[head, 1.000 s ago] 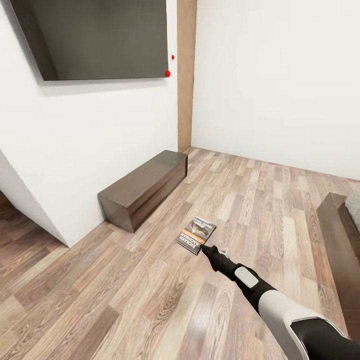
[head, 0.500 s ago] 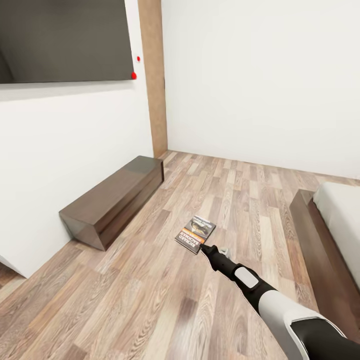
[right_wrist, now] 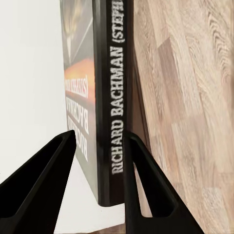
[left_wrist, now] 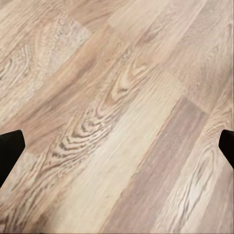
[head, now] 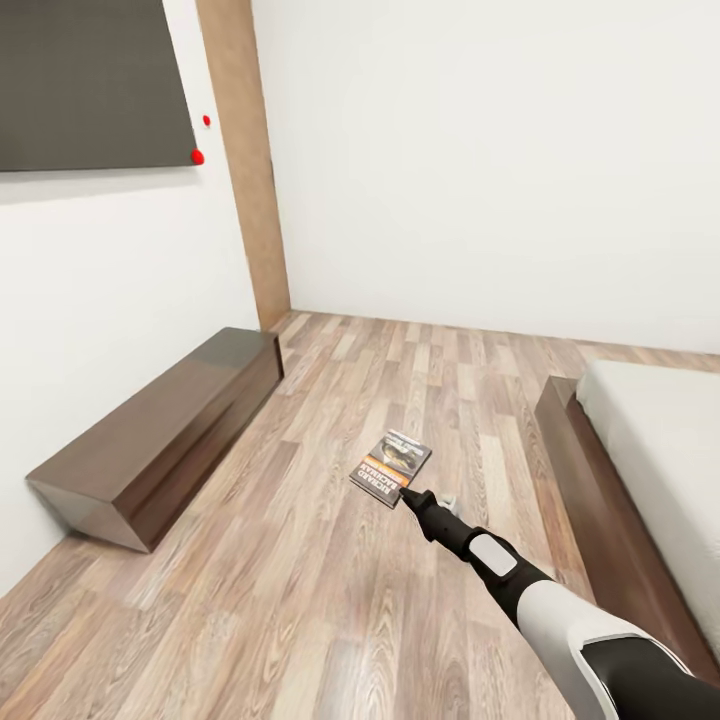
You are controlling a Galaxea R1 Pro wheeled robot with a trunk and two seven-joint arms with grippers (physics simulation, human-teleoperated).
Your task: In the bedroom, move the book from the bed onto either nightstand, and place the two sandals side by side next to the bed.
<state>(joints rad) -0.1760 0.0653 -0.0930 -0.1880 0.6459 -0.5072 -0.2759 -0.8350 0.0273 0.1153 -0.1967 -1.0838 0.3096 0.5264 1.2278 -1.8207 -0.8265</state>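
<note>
My right gripper (head: 408,496) reaches forward at the end of the outstretched arm, shut on the book (head: 391,468), which hangs above the wood floor. The book has a dark cover with an orange band and white lettering. In the right wrist view the two black fingers (right_wrist: 46,165) clamp the book (right_wrist: 109,97) by its lower spine edge. The bed (head: 650,440), a grey mattress on a dark wood frame, lies at the right of the head view. My left gripper (left_wrist: 119,146) hangs open over bare floor planks. The nightstand and the sandals are out of view.
A long low dark cabinet (head: 150,430) stands against the left wall under a dark wall screen (head: 80,85). A light wooden post (head: 245,160) marks the corner. Open plank floor (head: 440,370) runs between cabinet and bed toward the far white wall.
The camera has turned to the right: cabinet and screen slid left in the picture and more of the bed came in. The right arm still holds the book the same way.
</note>
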